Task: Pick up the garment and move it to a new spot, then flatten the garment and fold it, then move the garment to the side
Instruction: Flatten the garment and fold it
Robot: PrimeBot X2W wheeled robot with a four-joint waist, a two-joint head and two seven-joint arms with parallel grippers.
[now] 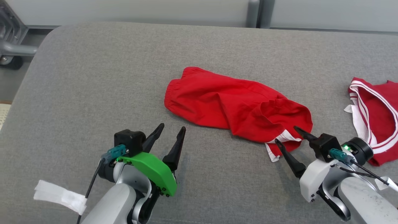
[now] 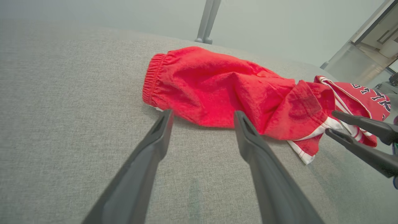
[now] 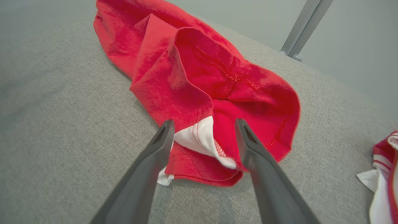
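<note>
The garment (image 1: 230,102) is a pair of red shorts with white trim, lying crumpled across the middle of the grey cushion, elastic waistband to the left. My left gripper (image 1: 172,128) stands open just short of the garment's (image 2: 217,90) near-left edge, nothing between its fingers. My right gripper (image 1: 285,134) is open too, its fingers straddling the white-trimmed leg hem (image 3: 202,140) at the garment's (image 3: 192,71) near-right end without closing on it. In the left wrist view my left gripper (image 2: 202,113) points at the waistband side, and the right gripper (image 2: 332,123) shows at the right.
A second red garment with white stripes (image 1: 376,112) lies at the right edge of the grey cushion (image 1: 93,93). A grey post (image 1: 253,14) stands behind the cushion. White tape (image 1: 59,194) hangs from my left forearm.
</note>
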